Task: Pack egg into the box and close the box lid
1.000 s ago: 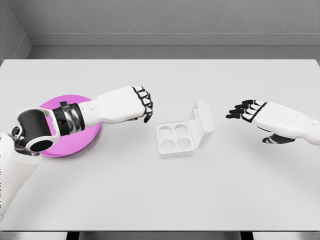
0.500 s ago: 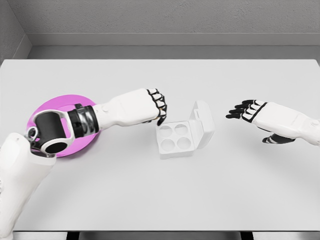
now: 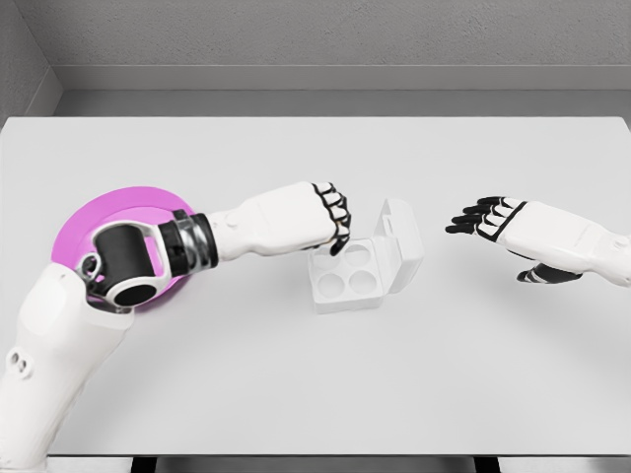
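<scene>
Both arms wear smooth, glossy white shells. The left arm has a thick rounded upper segment with two small dark screw holes near its lower end, a black cylindrical elbow joint ringed in white, and a ribbed black-and-silver wrist band. The left hand and the right hand have white backs and black fingers with white knuckle plates.
</scene>
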`<state>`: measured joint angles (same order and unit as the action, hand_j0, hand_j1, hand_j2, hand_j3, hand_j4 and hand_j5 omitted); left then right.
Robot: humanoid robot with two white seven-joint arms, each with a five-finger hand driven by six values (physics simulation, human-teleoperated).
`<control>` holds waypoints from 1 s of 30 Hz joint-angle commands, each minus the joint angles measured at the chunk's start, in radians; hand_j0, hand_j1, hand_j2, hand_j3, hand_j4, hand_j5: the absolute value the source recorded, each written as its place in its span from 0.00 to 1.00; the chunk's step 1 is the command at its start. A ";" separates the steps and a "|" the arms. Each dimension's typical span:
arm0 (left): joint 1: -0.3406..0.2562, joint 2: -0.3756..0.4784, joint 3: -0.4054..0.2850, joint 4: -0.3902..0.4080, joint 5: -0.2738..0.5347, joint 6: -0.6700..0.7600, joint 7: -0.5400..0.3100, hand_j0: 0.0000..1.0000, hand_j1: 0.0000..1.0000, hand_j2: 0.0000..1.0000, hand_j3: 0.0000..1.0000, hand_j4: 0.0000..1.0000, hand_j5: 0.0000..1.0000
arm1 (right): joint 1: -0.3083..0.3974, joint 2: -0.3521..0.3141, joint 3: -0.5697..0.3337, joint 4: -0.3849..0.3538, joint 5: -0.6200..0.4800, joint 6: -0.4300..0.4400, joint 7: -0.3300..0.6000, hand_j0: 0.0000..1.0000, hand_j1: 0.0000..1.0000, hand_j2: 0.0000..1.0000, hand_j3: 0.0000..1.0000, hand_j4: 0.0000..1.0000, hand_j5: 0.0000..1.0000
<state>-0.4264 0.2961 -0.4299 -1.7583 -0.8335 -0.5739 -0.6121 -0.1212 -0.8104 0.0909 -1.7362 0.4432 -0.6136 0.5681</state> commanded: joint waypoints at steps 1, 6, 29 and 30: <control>0.000 -0.008 0.000 0.011 0.008 0.003 0.001 0.33 0.33 0.33 0.33 0.33 0.33 | 0.000 -0.001 0.000 0.000 -0.006 0.003 0.000 1.00 1.00 1.00 1.00 1.00 1.00; 0.002 -0.026 0.000 0.022 0.013 0.005 0.001 0.33 0.33 0.33 0.33 0.33 0.33 | 0.000 -0.001 0.000 0.000 -0.006 0.003 0.000 1.00 1.00 1.00 1.00 1.00 1.00; 0.072 -0.058 -0.004 0.017 0.022 0.009 0.001 0.34 0.34 0.34 0.34 0.34 0.34 | 0.002 -0.001 0.001 -0.002 -0.008 0.003 -0.002 1.00 1.00 1.00 1.00 1.00 1.00; 0.074 -0.058 -0.003 0.017 0.022 0.011 0.001 0.35 0.35 0.35 0.35 0.35 0.35 | 0.002 -0.001 0.001 -0.002 -0.006 0.003 -0.002 1.00 1.00 1.00 1.00 1.00 1.00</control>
<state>-0.3528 0.2377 -0.4351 -1.7392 -0.8178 -0.5675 -0.6121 -0.1197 -0.8104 0.0916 -1.7377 0.4423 -0.6136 0.5667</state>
